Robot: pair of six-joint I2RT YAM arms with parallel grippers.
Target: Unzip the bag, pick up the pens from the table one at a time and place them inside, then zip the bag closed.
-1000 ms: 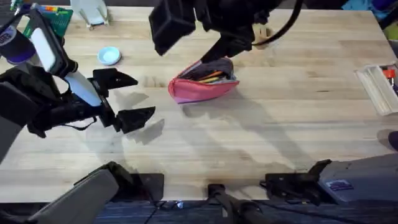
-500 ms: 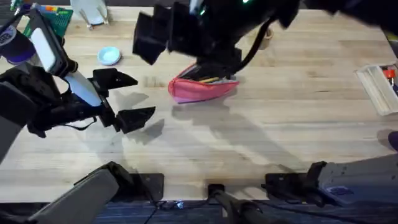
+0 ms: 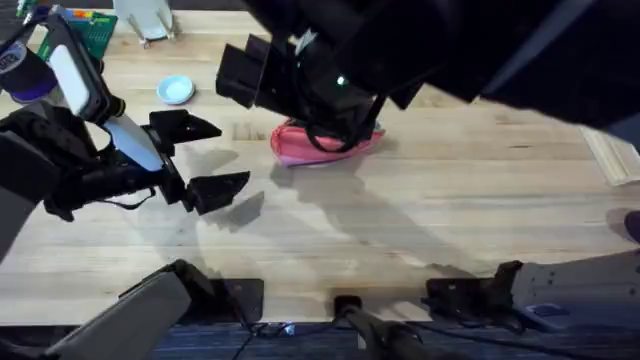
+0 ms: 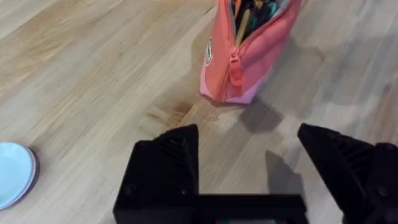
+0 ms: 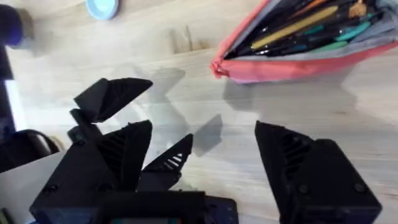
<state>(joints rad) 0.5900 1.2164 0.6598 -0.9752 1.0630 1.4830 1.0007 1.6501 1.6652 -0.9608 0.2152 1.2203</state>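
The pink bag (image 3: 312, 148) lies on the table (image 3: 420, 220) at mid-back, its far side covered by my right arm (image 3: 340, 70), which looms dark and blurred under the camera. The bag (image 5: 292, 62) is unzipped, with several pens (image 5: 311, 28) lying inside; the zipper pull (image 4: 236, 73) hangs at the bag's (image 4: 261, 56) end. My right gripper (image 5: 224, 162) hovers open over bare wood just beside the bag, holding nothing. My left gripper (image 3: 210, 158) stands open and empty a short way left of the bag, and its fingers (image 4: 165, 168) are spread wide.
A small light-blue dish (image 3: 176, 90) sits at back left. A green item (image 3: 80, 25) and a white object (image 3: 150, 20) stand along the back edge. A clear plastic box (image 3: 618, 155) lies at the right edge. Bare wood stretches in front of the bag.
My right arm has come down a little under the camera, now covering the bag's far side and the back right of the table. The left arm has not moved.
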